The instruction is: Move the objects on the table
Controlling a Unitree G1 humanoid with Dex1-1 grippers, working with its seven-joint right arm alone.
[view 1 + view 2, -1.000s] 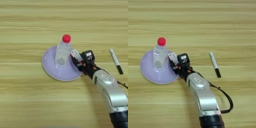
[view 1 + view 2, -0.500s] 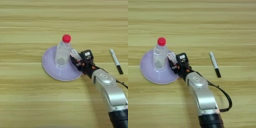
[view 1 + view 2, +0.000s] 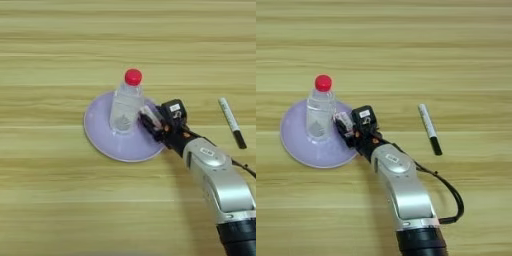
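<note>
Item 1, plate (image 3: 107, 142): round, lilac, lying flat on the table (image 3: 50, 200); taken here as the landmark. The right eye view is showing more bare wood to the right of the plate, plus a black cable (image 3: 448, 192) looping off the forearm; the left eye view is cutting that cable at its right edge and is showing more wood to the left of the plate.

Item 2, bottle (image 3: 126, 105): clear plastic, red cap, standing upright on the plate, slightly right of the plate's centre. The lilac is showing through its walls.

Item 3, pen (image 3: 429, 129): white barrel, black cap at the near end, lying flat on the wood well to the right of the plate, apart from everything else. It is appearing close to the right edge in the left eye view and near the middle in the right eye view.

Item 4, gripper (image 3: 150, 122): 2 black fingers reaching over the plate's right rim, just beside the bottle's lower right side. Whether the fingers are touching the bottle, and whether they are spread or closed, cannot be told in either view. A small white part is showing at the finger ends.

Item 5, forearm (image 3: 403, 190): silver, running from the gripper down to the bottom edge, to the right of and below the plate.
</note>
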